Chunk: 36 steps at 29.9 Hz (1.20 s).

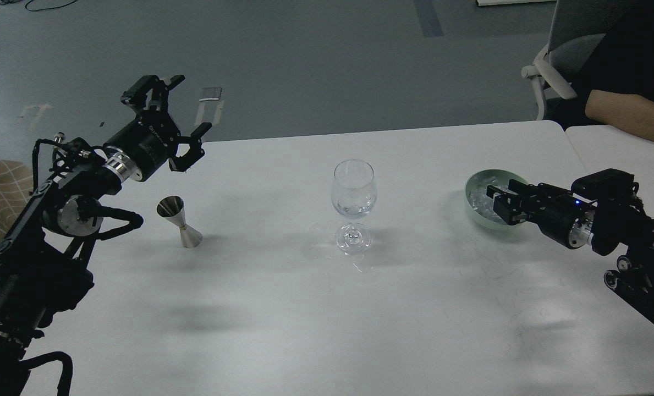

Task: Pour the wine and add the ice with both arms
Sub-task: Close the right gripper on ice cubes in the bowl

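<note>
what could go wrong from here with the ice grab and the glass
1. The right end effector sits at the rim of the bowl; pushing in for the ice could tip or slide it.
2. The wine glass stands tall on a thin stem; a passing arm might topple it.
3. The left end effector hangs open above the jigger and could knock it descending.

Black jointed arms [57,220], silver wrist rings, looped black cables, white lettering

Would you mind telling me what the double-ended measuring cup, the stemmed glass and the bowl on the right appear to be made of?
The measuring cup looks like polished metal, probably stainless steel: silvery with bright reflections. The stemmed glass appears to be clear glass: the table shows through it and its rim glints. The bowl is pale green and slightly translucent, possibly frosted glass or plastic; the look leaves it open.
</note>
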Motion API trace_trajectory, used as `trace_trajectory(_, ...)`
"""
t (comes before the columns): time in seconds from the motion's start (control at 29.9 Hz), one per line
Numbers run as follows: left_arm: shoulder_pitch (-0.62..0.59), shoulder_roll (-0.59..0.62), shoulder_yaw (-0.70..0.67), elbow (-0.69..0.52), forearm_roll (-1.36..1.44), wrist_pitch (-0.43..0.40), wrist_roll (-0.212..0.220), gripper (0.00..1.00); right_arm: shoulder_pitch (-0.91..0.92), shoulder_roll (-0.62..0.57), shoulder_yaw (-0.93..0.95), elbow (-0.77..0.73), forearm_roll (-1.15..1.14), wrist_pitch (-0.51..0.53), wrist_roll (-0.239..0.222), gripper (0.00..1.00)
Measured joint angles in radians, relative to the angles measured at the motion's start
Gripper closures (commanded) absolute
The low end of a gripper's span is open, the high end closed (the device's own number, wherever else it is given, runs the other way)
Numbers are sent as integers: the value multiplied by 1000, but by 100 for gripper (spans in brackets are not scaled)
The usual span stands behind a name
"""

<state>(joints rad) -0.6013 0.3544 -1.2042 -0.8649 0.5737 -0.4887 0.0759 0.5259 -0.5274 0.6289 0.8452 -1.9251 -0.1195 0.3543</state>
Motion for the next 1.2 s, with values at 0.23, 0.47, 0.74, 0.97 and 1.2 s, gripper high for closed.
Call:
trace_trajectory(0.23, 0, 0, 0, 0, 0, 0, 0, 2, 0, 5, 0, -1, 0, 0, 0, 46)
trace_trajectory(0.47, 0, -1, 0, 0, 0, 0, -1, 2, -1, 7, 0, -7, 0, 0, 0, 46)
trace_trajectory(0.74, 0, -1, 0, 0, 0, 0, -1, 2, -4, 6, -1, -8, 0, 0, 0, 53)
trace_trajectory(0.97, 0, 0, 0, 0, 0, 0, -1, 2, -4, 6, -1, -8, 0, 0, 0, 59)
trace_trajectory(1.2, 0, 1, 0, -2, 0, 0, -1, 2, -6, 6, -1, -8, 1, 4, 0, 62)
